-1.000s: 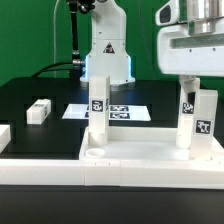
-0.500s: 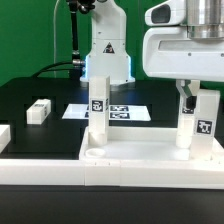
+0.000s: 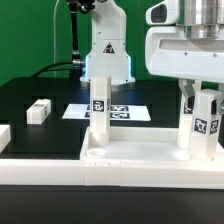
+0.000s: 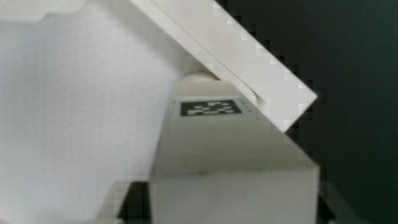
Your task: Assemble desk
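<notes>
The gripper [image 3: 192, 92] is on the exterior view's right, just above a white leg [image 3: 204, 125] that stands up in the desk panel [image 3: 150, 157]. Its fingers reach down on either side of the top of that leg. From this side I cannot tell how wide they are apart, or if they are squeezing the leg. In the wrist view the leg [image 4: 222, 150] fills the picture close up, with its little black-and-white tag [image 4: 212, 107] showing, and the panel's rim [image 4: 240, 55] runs slanted across behind it.

Half a second ago the leg stood in about the same place. Over the last second the arm has moved a little toward the exterior view's left.

The desk panel lies flat at the front. Two more legs stand up in its back corners. A fourth leg [image 3: 39, 111] lies on the black table [image 3: 30, 90], well apart from the panel. The marker board [image 3: 120, 111] lies flat behind the panel.
</notes>
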`<state>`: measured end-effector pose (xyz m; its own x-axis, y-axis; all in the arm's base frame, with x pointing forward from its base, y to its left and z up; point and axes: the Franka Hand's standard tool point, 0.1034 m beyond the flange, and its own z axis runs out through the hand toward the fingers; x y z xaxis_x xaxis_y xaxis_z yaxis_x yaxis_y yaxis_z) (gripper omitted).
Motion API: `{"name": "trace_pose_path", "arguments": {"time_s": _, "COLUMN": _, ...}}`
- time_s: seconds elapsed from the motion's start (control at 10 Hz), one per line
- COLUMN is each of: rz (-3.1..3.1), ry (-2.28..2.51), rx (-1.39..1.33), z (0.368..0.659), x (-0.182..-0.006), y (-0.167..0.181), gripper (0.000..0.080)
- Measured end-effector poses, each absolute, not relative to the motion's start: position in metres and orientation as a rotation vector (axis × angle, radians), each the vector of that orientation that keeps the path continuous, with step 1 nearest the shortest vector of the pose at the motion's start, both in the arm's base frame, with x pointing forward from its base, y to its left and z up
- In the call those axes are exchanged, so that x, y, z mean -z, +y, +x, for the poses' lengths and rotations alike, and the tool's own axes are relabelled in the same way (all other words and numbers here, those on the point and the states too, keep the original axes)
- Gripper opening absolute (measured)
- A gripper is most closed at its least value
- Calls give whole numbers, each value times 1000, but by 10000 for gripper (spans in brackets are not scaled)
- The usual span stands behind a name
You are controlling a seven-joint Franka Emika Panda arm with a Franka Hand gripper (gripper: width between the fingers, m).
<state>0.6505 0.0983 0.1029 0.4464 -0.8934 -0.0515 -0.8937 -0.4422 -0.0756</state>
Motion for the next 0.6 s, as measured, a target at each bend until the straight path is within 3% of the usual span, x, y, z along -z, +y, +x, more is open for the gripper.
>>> {"name": "trace_pose_path", "arguments": {"time_s": 0.6, "rz": -1809, "ry": 2377, "rx": -42, "z": 646, "x": -102, "y": 100, "gripper": 297}}
